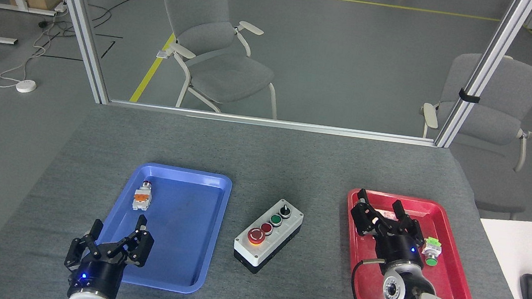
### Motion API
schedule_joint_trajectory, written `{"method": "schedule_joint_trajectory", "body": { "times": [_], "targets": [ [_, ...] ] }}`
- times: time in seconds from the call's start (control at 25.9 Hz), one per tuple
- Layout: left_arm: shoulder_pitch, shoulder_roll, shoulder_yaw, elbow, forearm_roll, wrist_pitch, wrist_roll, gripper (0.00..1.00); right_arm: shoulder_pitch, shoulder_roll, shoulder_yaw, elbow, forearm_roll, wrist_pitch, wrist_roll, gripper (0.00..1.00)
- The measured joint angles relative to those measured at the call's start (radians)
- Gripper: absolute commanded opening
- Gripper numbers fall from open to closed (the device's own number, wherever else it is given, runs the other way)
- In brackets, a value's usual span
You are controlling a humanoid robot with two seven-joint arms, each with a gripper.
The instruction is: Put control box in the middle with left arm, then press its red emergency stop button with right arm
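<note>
The control box (268, 236) sits on the grey table (294, 163) between the blue tray (216, 224) and the red tray (453, 274), set at a diagonal, with its red emergency stop button (255, 235) at the near end and nothing touching it. We hold our left gripper (114, 245) over the near left corner of the blue tray with its fingers spread and empty, well apart from the box. We hold our right gripper (384, 216) above the red tray, fingers spread and gripping nothing, beside a small green-capped switch part (431, 250).
</note>
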Motion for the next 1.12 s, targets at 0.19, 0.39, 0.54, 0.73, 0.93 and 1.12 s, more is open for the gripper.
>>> {"method": "schedule_joint_trajectory", "body": {
  "times": [0.19, 0.39, 0.54, 0.73, 0.93, 1.12],
  "targets": [
    [0.0, 0.0, 0.0, 0.0, 0.0, 0.0, 0.0, 0.99, 0.137, -0.021, -0.027, -0.135, 0.036, 0.067, 0.005, 0.99],
    [0.0, 0.0, 0.0, 0.0, 0.0, 0.0, 0.0, 0.99, 0.322, 0.008, -0.074, -0.328, 0.092, 0.088, -0.002, 0.99],
    [0.0, 0.0, 0.0, 0.0, 0.0, 0.0, 0.0, 0.99, 0.375, 0.023, -0.102, -0.383, 0.113, 0.089, -0.004, 0.99],
    [0.0, 0.0, 0.0, 0.0, 0.0, 0.0, 0.0, 0.99, 0.381, 0.021, -0.113, -0.395, 0.117, 0.083, -0.005, 0.99],
    [0.0, 0.0, 0.0, 0.0, 0.0, 0.0, 0.0, 0.99, 0.383, 0.016, -0.124, -0.396, 0.118, 0.08, -0.011, 0.99],
    [0.0, 0.0, 0.0, 0.0, 0.0, 0.0, 0.0, 0.99, 0.384, 0.015, -0.133, -0.396, 0.118, 0.08, -0.014, 0.99]
  ]
}}
